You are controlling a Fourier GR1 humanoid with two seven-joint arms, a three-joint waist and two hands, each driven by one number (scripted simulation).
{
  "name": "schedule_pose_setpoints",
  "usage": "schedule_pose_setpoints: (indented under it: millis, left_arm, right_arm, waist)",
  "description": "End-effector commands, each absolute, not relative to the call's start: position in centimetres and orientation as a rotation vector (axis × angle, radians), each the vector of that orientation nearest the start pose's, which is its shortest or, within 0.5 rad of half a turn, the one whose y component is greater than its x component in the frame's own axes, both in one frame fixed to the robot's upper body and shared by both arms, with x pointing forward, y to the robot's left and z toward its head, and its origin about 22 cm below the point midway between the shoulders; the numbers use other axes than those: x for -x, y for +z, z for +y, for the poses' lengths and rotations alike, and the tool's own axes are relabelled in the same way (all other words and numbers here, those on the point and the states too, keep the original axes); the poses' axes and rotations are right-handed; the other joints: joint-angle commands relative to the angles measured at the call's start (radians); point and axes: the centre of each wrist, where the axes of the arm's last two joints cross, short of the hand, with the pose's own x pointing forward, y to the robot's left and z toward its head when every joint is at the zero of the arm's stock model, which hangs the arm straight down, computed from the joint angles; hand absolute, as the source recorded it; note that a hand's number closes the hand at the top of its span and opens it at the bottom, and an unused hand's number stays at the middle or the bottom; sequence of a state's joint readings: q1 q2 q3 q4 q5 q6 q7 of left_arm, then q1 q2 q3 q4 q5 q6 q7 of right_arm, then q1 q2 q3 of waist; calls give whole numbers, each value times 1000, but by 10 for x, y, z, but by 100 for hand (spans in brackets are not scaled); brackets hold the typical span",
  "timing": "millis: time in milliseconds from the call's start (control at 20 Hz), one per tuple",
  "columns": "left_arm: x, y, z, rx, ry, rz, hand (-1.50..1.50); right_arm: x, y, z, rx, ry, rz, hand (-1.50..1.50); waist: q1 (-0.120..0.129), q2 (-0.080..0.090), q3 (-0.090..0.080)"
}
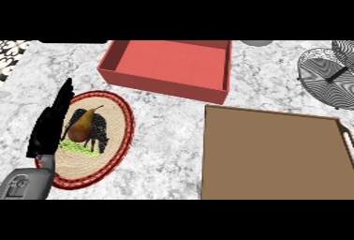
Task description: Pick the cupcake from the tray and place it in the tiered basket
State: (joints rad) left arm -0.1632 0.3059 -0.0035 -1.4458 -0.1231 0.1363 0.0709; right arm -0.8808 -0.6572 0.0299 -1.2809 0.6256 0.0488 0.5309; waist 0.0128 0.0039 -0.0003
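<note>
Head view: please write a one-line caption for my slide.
Left hand rests open beside a pear on a round mat; brown tray and red box hold nothing visible.

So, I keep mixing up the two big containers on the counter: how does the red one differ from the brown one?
The red box has tall walls all round; the brown tray is shallow with a low rim. The box sits farther back, near the middle; the tray lies nearer, at the right. The tray shows a handle slot at its right end; the box shows none. Both look rectangular, with nothing visible inside.
</note>
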Motion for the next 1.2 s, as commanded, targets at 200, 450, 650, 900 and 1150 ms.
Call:
schedule_pose_setpoints:
  millis: [200,450,650,900,1150]
  left_arm:
    - [-288,39,279,-421,-246,-1555,0]
    - [-275,31,284,-431,-253,-1536,0]
    - [-290,39,286,-420,-260,-1561,0]
    - [-277,42,275,-424,-251,-1557,0]
    - [-283,45,274,-420,-251,-1555,0]
  right_arm:
    - [-398,274,-345,1601,692,-1240,150]
    - [-405,263,-389,1610,698,-1208,150]
    - [-413,256,-405,1519,721,-1229,150]
    - [-412,247,-421,1392,735,-1244,150]
    - [-415,231,-428,1294,741,-1244,150]
  waist:
    - [14,6,0]
    - [13,3,1]
    - [16,8,1]
    - [14,2,1]
    - [15,3,1]
